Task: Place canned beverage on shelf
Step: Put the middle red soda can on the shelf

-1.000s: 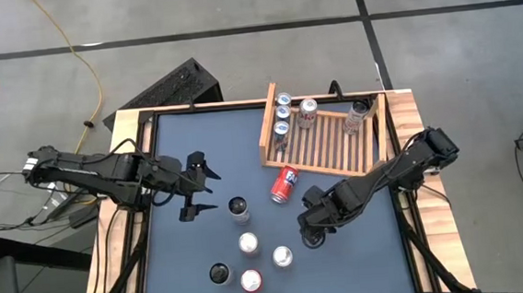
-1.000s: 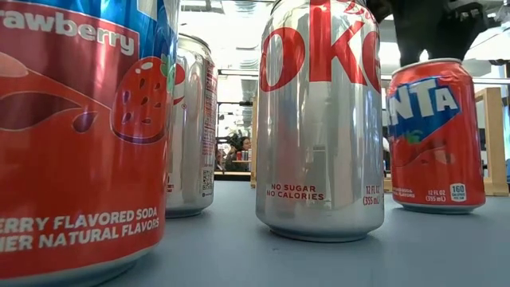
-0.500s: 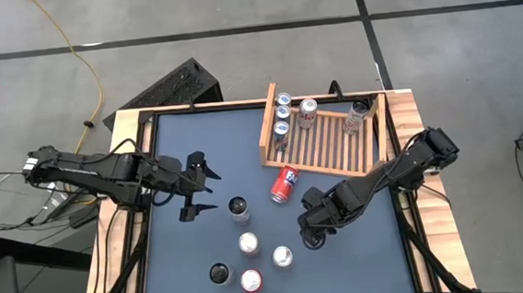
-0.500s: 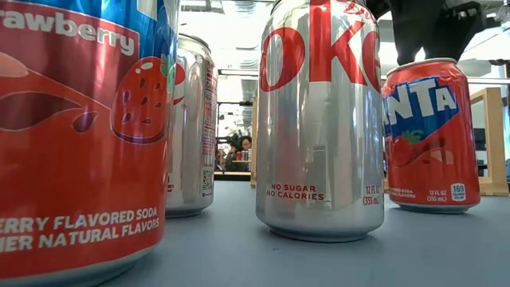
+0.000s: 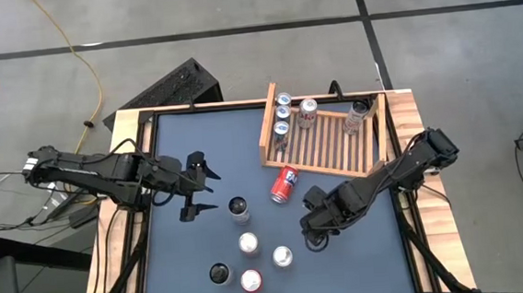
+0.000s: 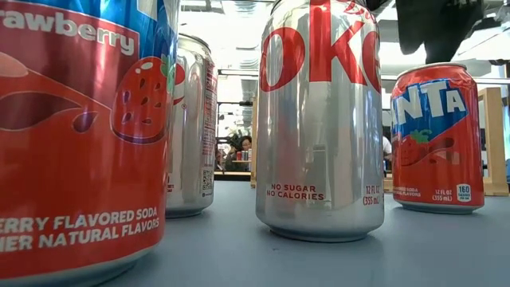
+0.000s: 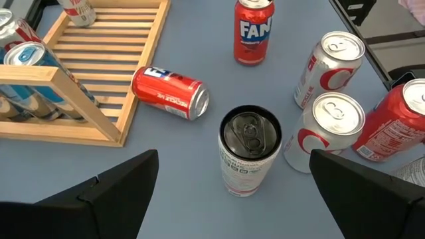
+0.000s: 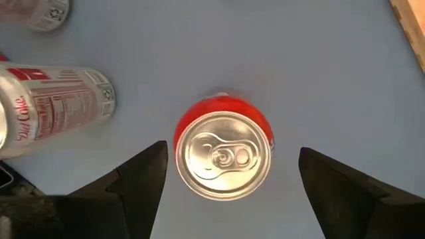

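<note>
An upright red Fanta can [image 8: 224, 156] stands on the blue table top, also seen in the low view as the can [image 6: 436, 135]. My right gripper [image 8: 232, 154] hovers straight over it, pointing down and open, one finger on each side of the can and clear of it. In the high view my right gripper [image 5: 313, 228] hides this can. The wooden shelf [image 5: 330, 142] lies at the far right with several cans standing on its slats. My left gripper [image 5: 199, 183] waits open at the left, facing a black-topped can [image 7: 249, 149].
A red can [image 5: 284, 184] lies on its side against the shelf's near board. Several upright cans stand near the table's near edge, among them a silver Coke can [image 6: 319, 119] and a strawberry can [image 6: 80, 135]. Wooden rails [image 5: 132, 137] frame the table.
The Fanta can under my right gripper has rocked: half a second ago it leaned over, now it stands upright again on the table. The gripper stays open above it.
</note>
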### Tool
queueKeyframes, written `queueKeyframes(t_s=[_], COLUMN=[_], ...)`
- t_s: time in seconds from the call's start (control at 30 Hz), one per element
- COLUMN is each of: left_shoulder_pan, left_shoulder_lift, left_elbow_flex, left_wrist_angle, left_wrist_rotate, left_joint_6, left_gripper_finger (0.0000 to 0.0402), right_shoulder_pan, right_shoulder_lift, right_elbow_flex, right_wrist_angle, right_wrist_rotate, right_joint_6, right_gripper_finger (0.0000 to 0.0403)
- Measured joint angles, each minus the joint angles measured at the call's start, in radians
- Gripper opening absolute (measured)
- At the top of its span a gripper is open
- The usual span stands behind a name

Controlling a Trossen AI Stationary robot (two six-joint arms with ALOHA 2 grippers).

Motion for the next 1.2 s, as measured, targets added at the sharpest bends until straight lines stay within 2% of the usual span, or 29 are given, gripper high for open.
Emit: queueKeyframes(t_s=[0.33, 0.73, 0.9, 1.2], left_shoulder_pan=[0.0, 0.0, 0.0, 0.0], left_shoulder_lift=[0.0, 0.0, 0.0, 0.0], left_elbow_flex=[0.0, 0.0, 0.0, 0.0], left_wrist_angle=[0.001, 0.001, 0.001, 0.001], left_wrist_rotate=[-0.002, -0.016, -0.016, -0.017], left_joint_6=[0.0, 0.0, 0.0, -0.001], left_gripper_finger=[0.038, 0.038, 0.038, 0.038], right_shoulder_pan=[0.006, -0.004, -0.011, -0.011], right_shoulder_lift=[0.03, 0.081, 0.081, 0.079], right_elbow_flex=[-0.015, -0.016, -0.016, -0.014], right_wrist_angle=[0.026, 0.048, 0.025, 0.02], right_wrist_rotate=[0.002, -0.069, -0.08, -0.091], right_joint_6=[-0.003, -0.062, -0.037, -0.114], right_gripper_finger=[0.0327, 0.0323, 0.0292, 0.0217])
